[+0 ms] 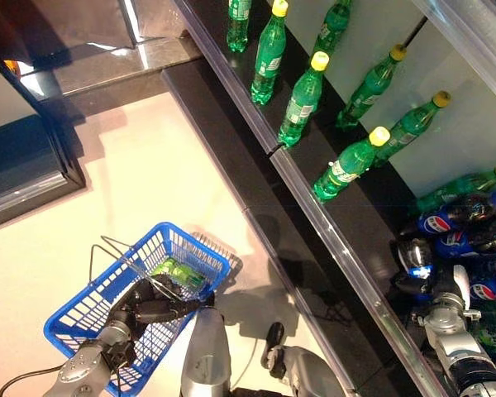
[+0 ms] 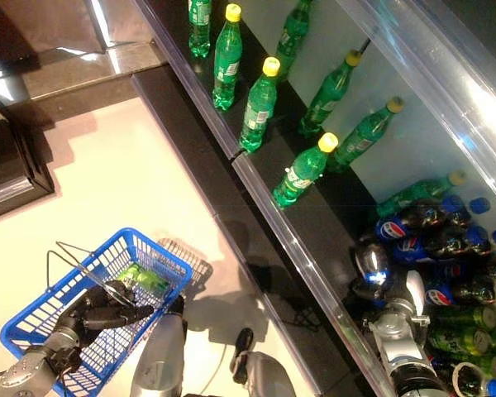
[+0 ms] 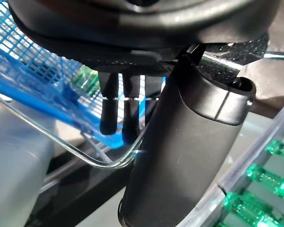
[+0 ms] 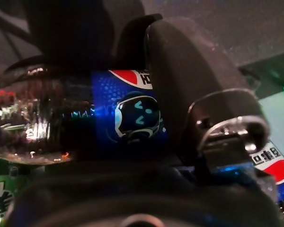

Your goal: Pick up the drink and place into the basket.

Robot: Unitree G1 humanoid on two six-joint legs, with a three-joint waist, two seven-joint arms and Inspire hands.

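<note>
- Right wrist view shows the right hand (image 4: 199, 94) with its thumb and fingers open round a dark cola bottle (image 4: 85, 118); the bottle is smooth glossy plastic with a blue label band, and it fills the space between the thumb and the fingers.
- From the head views, that same right hand (image 1: 446, 310) is in among a cluster of dark, blue-capped cola bottles (image 1: 455, 240) lying on the lower black shelf (image 1: 347, 207); only the wrist view makes its place round the bottle plain.
- Left hand (image 1: 153, 302) is closed on the thin wire handle (image 1: 116, 248) of the blue basket (image 1: 83, 318), a rectangular plastic basket with lattice walls.
- Left wrist view shows the fingers (image 3: 109, 113) hooked over the basket's thin, curved metal handle, with the blue mesh behind.
- Inside the basket lies one green bottle (image 1: 178, 271), seen best from the head.
- Further along the shelf stand green bottles with yellow caps (image 1: 302, 99), slim and ribbed, behind a clear plastic front rail (image 1: 256, 124).
- Pale, smooth floor (image 1: 132, 174) lies beside the shelf.
</note>
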